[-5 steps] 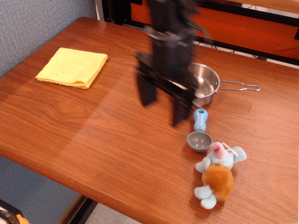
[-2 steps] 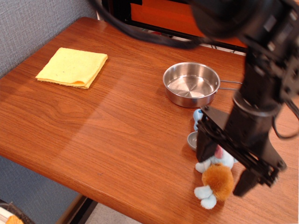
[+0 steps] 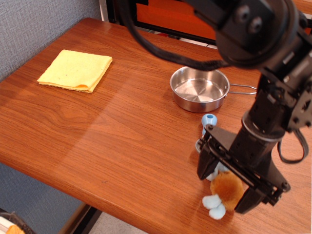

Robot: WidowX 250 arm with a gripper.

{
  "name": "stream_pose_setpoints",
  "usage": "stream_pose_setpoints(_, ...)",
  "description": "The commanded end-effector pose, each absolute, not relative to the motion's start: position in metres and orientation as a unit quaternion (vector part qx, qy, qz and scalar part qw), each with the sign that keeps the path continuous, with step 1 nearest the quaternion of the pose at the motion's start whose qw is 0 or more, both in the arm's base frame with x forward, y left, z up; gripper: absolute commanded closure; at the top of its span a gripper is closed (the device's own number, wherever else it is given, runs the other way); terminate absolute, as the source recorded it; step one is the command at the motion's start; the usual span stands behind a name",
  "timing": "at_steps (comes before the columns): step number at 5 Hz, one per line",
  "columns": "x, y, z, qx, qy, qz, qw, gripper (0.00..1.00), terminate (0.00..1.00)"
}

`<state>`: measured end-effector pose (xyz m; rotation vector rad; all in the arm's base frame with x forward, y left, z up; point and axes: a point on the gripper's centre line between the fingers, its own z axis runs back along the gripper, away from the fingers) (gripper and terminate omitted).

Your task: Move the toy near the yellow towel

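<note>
Toy (image 3: 225, 189) sits at the near right part of the wooden bench (image 3: 97, 136), close to the front edge, with its fuzzy orange-brown belly facing up and two pale blue limbs pointing toward the front edge. Its upper part is hidden behind the black arm, so the head and ear cannot be made out.

The single overhead view shows the end effector (image 3: 227, 187) lowered right over the toy. Its two black fingers are spread apart, one on the left side of the plush and one on the lower right, so the toy lies between them. The left finger looks just beside or touching the pale blue body; whether either finger actually presses the plush cannot be told from this angle. The toy appears to rest on the bench.

Just behind the toy, partly covered by the arm, lies a measuring spoon (image 3: 208, 120): its rounded blue handle end shows clearly, and a sliver of its grey bowl peeks out at the left finger. Farther back stands a steel pan (image 3: 200, 89) with a wire handle pointing right, upright and apart from the spoon.

Yellow towel (image 3: 75, 70) lies flat and folded at the far left of the bench, well apart from the toy, the pan and the arm, with bare wood between them.
</note>
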<state>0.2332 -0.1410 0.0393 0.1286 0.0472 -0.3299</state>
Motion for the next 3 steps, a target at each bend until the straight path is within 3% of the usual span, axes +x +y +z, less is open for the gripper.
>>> stream_pose_setpoints(1,0.233,-0.126,0.035,0.034,0.038,-0.129,0.990,1.00,0.00)
stream_pose_setpoints(3,0.227,-0.113,0.069,0.015,0.035,-0.129,0.991,1.00,0.00)
